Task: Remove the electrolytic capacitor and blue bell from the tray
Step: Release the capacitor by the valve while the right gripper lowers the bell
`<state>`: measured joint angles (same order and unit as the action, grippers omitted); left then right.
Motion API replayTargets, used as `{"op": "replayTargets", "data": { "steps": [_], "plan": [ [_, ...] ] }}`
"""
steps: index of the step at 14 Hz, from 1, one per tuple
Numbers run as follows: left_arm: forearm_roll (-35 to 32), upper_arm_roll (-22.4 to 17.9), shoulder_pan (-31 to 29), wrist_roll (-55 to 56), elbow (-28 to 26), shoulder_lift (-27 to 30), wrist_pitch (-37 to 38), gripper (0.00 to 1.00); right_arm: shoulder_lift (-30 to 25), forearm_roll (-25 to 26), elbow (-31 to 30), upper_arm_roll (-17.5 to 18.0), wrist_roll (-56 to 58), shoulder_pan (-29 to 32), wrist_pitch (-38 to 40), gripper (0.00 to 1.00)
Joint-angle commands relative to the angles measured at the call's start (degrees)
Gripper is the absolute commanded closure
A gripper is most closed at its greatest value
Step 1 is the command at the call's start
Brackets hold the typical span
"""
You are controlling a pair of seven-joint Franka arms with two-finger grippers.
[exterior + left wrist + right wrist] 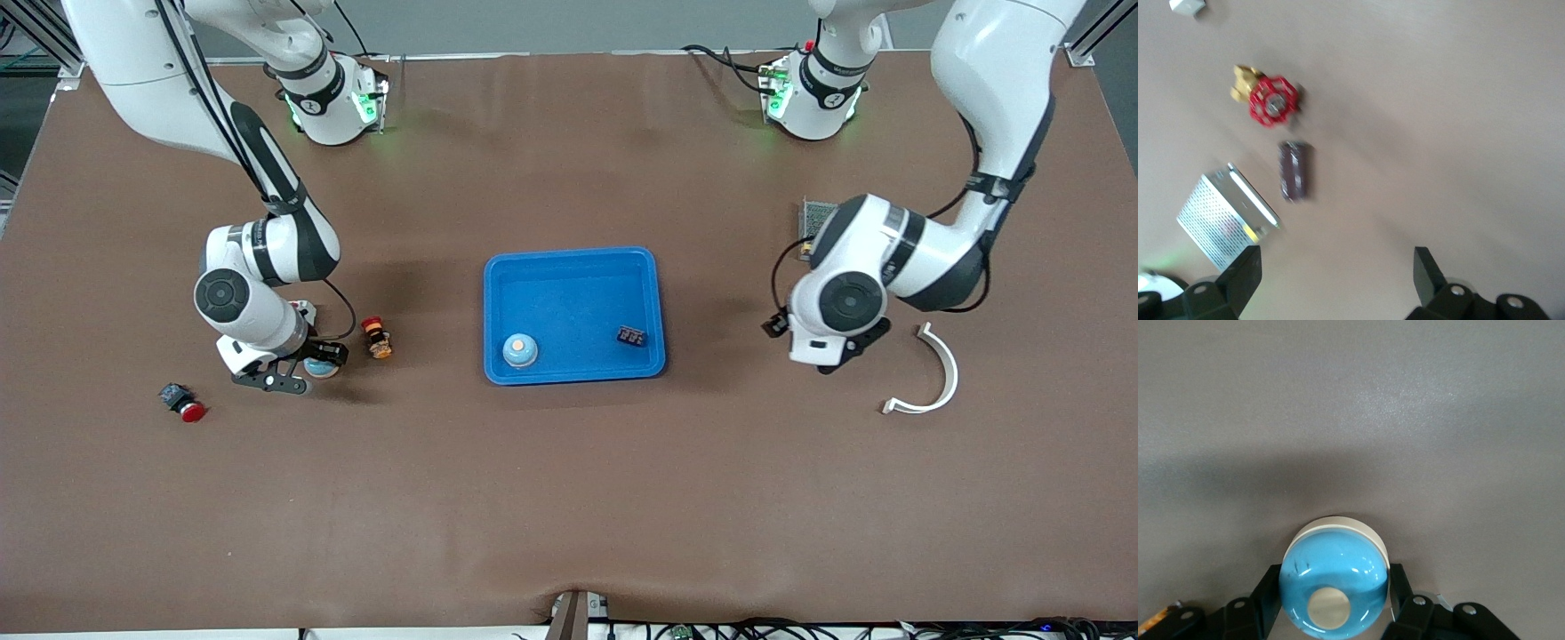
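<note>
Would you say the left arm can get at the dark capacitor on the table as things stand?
Probably yes: the left hand is open above the capacitor, nothing lies on it, and the red-wheeled valve and perforated metal box sit apart from it.

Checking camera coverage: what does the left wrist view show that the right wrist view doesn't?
Left wrist only: a red-handled valve, a dark capacitor, a perforated metal box and the open left tool, holding nothing. Right wrist only: a blue bell with the right tool shut on it. Both: brown table.

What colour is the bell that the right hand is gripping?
The bell is glossy light blue with a cream button and base, clearest in the right wrist view.
</note>
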<state>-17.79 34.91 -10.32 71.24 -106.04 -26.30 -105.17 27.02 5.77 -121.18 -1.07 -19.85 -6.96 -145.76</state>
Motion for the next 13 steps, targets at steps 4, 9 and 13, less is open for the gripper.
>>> {"op": "replayTargets", "data": {
  "steps": [4, 9, 13],
  "plan": [
    [7.4, 0.6, 8.0, 17.3, 7.9, -4.3, 0.8, 0.0, 1.3, -2.1, 1.9, 1.3, 0.3, 1.4, -0.2, 1.0],
    [6.5, 0.3, 13.9, 36.2, 9.0, -9.0, -10.6, 0.0, 1.5, -2.4, 2.9, 1.3, 0.3, 1.3, -0.1, 1.0],
    [2.8, 0.0, 16.6, 46.3, 8.9, -12.4, -17.2, 0.0, 2.3, -2.5, 4.4, 1.3, 0.2, 1.4, -0.1, 1.0]
  ]
}}
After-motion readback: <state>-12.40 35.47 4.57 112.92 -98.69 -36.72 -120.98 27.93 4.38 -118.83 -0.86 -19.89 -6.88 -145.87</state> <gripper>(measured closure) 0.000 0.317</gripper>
